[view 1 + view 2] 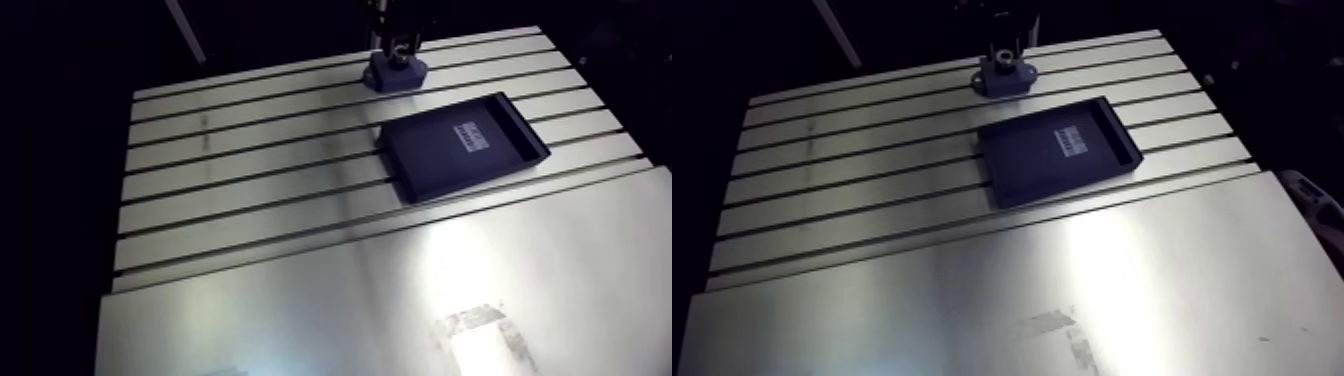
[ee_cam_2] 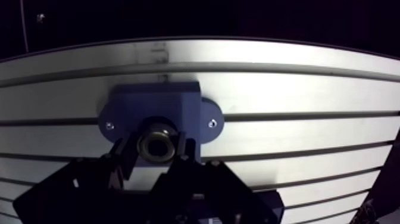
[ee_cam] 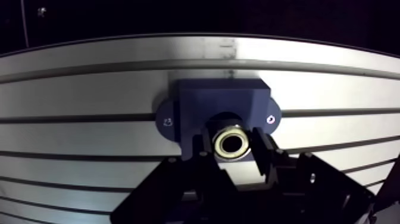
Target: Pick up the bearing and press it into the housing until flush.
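A dark blue housing (image 3: 221, 102) with two screw ears is fixed to the slotted table (image 3: 89, 137) near its far edge; the arm view shows the housing (image 1: 393, 76) under the wrist. My gripper (image 3: 233, 144) is shut on the bearing (image 3: 233, 143), a small metal ring with a brass-coloured face. The bearing sits right over the housing's round bore, a finger (image 3: 262, 154) on each side. How deep it sits in the bore I cannot tell. In the wrist view's other eye the bearing (image 2: 157, 145) lines up with the bore too.
A shallow black tray (image 1: 462, 144) with a white label lies on the table in front of the housing, to the right. A smooth metal plate (image 1: 400, 300) covers the near part of the table.
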Controlling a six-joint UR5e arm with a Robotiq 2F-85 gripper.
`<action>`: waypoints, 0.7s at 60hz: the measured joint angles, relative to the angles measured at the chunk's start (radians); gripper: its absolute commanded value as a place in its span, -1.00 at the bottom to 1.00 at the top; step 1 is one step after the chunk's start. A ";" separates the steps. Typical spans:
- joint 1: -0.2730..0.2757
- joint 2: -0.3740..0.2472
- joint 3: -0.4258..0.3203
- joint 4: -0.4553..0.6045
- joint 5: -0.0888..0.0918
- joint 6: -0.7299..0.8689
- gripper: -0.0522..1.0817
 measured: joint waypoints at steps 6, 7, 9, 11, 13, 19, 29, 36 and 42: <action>0.001 0.003 0.000 0.000 0.000 0.000 0.36; 0.001 0.003 0.000 0.000 0.000 0.000 0.36; 0.001 0.004 -0.001 0.000 0.000 0.000 0.36; 0.001 0.005 -0.001 0.000 0.000 0.000 0.36; 0.001 0.006 -0.001 0.000 0.000 0.000 0.36; 0.001 0.008 -0.003 -0.001 0.000 0.000 0.36; 0.001 0.011 -0.005 -0.005 0.000 0.000 0.36; 0.002 0.014 -0.006 -0.008 0.000 0.000 0.36; 0.002 0.015 -0.007 -0.008 0.001 0.000 0.36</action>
